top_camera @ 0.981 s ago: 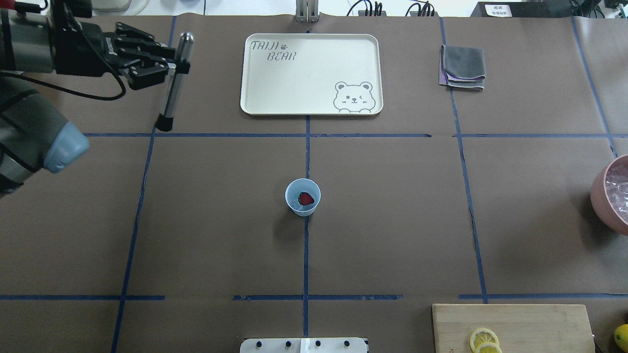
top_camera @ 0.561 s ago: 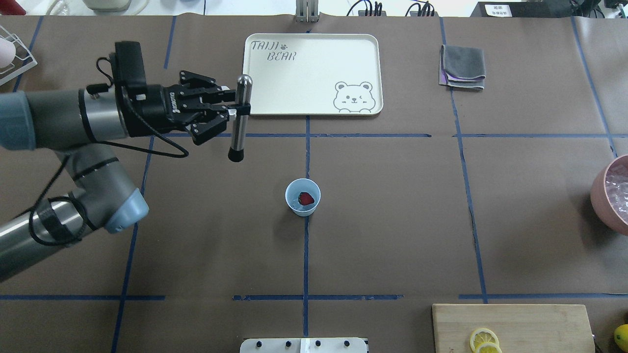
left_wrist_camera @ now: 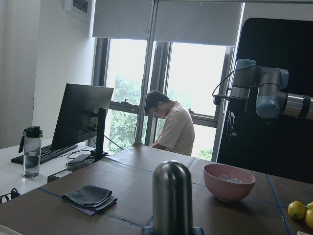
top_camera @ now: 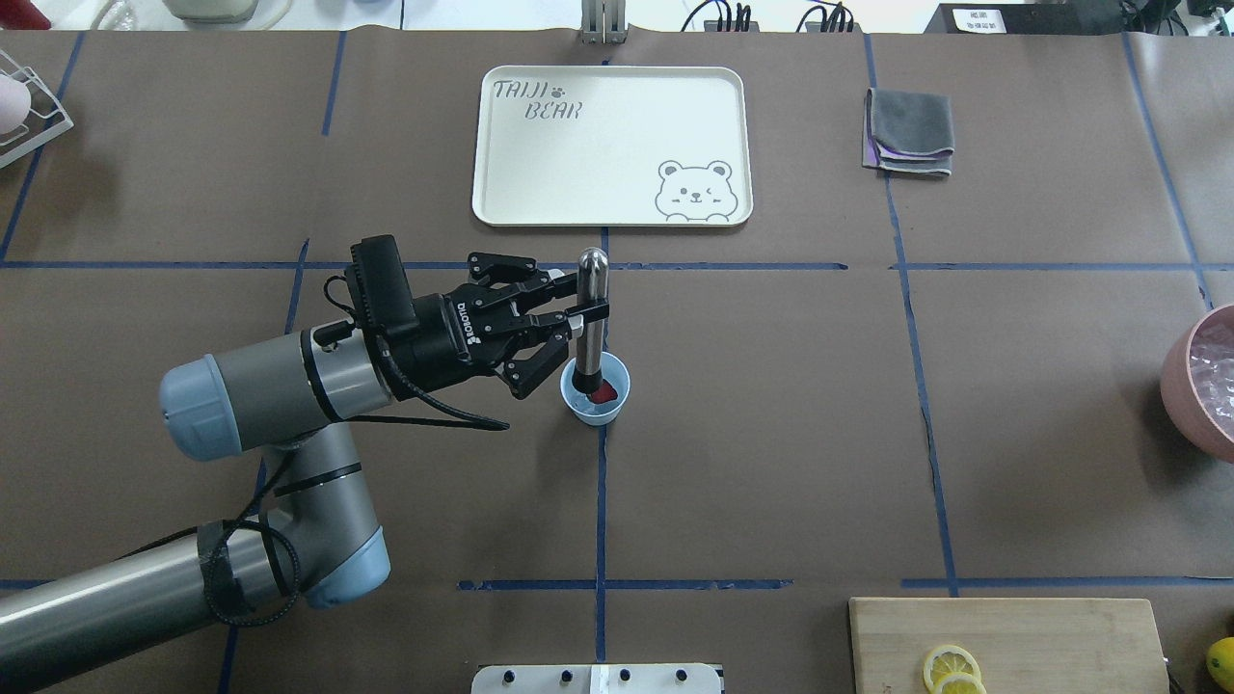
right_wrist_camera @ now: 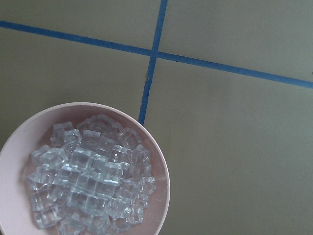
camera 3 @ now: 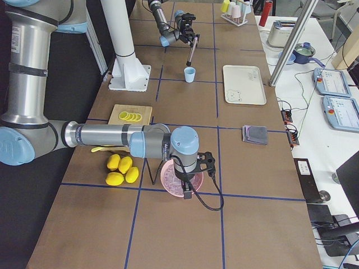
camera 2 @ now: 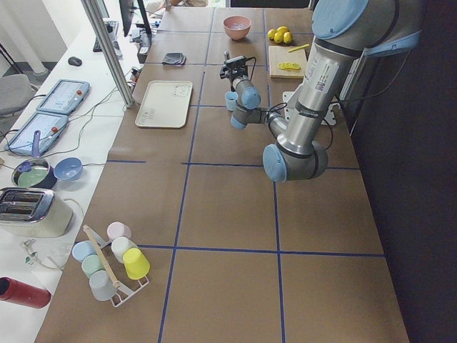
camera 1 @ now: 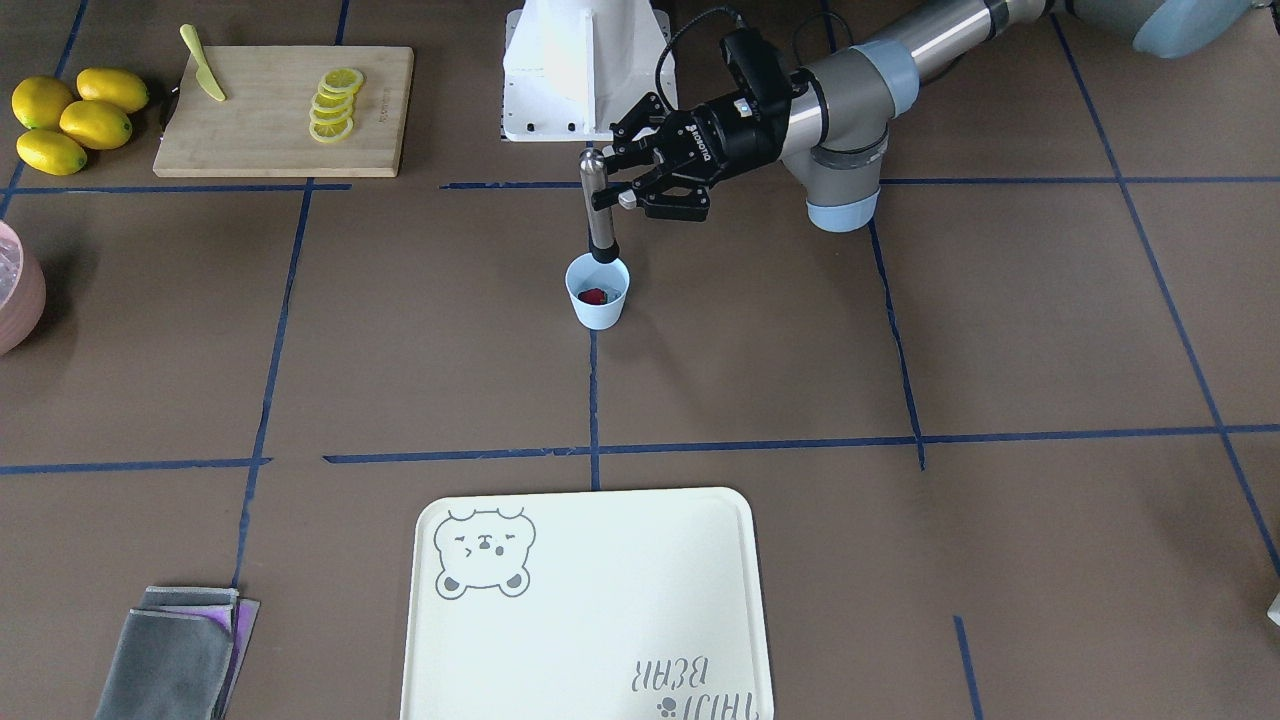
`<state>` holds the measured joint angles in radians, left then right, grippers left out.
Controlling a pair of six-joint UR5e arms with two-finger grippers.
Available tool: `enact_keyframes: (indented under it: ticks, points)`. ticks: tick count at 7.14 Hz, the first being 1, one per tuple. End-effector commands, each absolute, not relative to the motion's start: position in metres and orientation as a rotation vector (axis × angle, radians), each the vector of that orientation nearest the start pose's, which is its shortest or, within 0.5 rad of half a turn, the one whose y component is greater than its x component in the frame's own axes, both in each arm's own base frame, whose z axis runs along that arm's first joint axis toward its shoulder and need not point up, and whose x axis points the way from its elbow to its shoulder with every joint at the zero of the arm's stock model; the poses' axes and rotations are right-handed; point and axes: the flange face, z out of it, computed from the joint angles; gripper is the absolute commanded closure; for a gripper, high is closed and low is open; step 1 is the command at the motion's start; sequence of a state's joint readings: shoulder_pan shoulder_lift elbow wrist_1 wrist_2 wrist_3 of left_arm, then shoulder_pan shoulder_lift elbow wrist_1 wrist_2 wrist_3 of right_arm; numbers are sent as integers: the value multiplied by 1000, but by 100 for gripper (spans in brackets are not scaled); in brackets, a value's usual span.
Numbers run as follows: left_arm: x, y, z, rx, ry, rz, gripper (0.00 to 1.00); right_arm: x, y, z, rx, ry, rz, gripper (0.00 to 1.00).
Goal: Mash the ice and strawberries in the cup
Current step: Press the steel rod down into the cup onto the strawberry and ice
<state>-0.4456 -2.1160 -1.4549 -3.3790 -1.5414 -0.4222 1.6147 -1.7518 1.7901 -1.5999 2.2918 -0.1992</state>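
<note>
Blue cup (top_camera: 595,410) stood mid-table on a tape line — a strawberry piece (top_camera: 605,391) inside.
A steel pestle (top_camera: 590,318) stood upright, its black tip just above the cup's mouth. The tray (top_camera: 501,145) lay farther back, well apart. The left gripper (top_camera: 576,310) reached in level, clenched on the pestle's shaft. The right gripper (camera 3: 187,189) hung over the pink bowl (camera 3: 168,180) — empty, though whether open or closed could not be told.

cup (camera 1: 597,308): light blue, upright, central | strawberry (top_camera: 606,391): dark red, inside cup | ice: clear cubes, in pink bowl
</note>
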Motion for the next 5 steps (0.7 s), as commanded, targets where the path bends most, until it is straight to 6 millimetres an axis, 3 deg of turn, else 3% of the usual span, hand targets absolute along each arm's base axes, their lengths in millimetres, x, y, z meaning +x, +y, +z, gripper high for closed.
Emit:
enact_keyframes:
  ticks: [1, 2, 4, 5]
  points:
    - [494, -380, 229, 1627, 1548, 347, 100, 86, -412, 640, 95, -715, -151, 1]
    - [502, -384, 230, 1633, 1531, 351, 100, 86, -412, 640, 95, -715, -151, 1]
    - [526, -396, 260, 1636, 1512, 334, 100, 86, -412, 640, 95, -715, -149, 1]
    - [528, -398, 270, 1637, 1513, 334, 100, 86, -412, 640, 95, -715, -149, 1]
